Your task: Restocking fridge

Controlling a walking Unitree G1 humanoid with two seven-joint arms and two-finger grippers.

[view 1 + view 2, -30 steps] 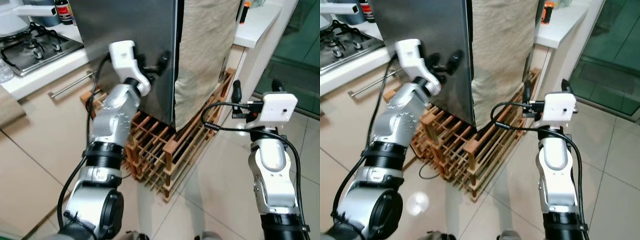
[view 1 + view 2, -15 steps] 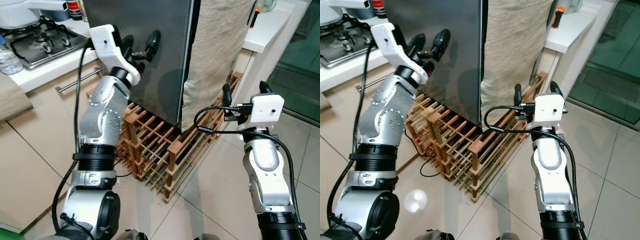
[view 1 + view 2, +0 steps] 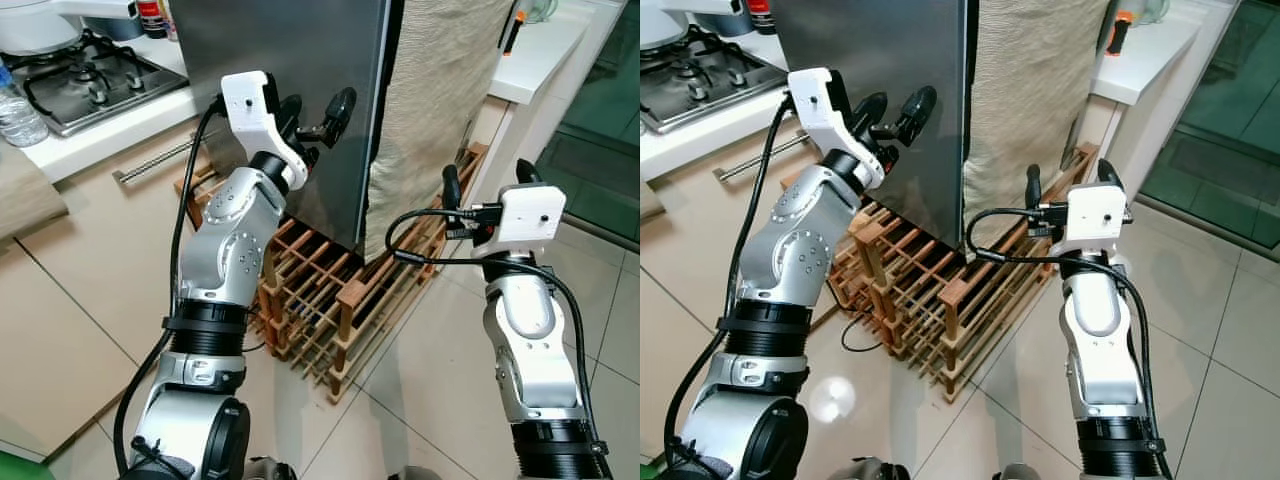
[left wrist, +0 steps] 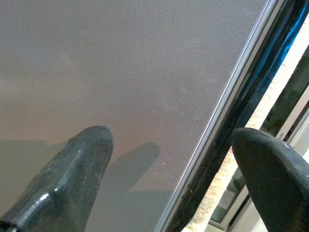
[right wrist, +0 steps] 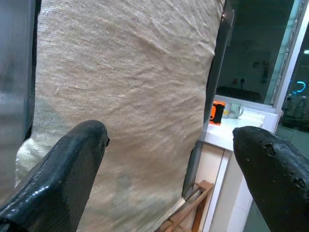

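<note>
Fridge door: shut, nothing restocked yet.
Left hand: spread wide, empty, at door edge.
Right hand: spread, empty, near cloth.

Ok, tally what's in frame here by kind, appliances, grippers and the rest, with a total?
Fridge: 1
Gas hob: 1
Wooden rack: 1
Beige cloth: 1
Plastic bottle: 1
Grippers: 2, left gripper, right gripper
Total: 7

Wooden slat rack on the tiled floor, below and between both claws. Beige cloth hangs just past the left claw, ahead of the right one. Gas hob and plastic bottle well off to the left claw's left. White counter with orange item beyond the right claw.
</note>
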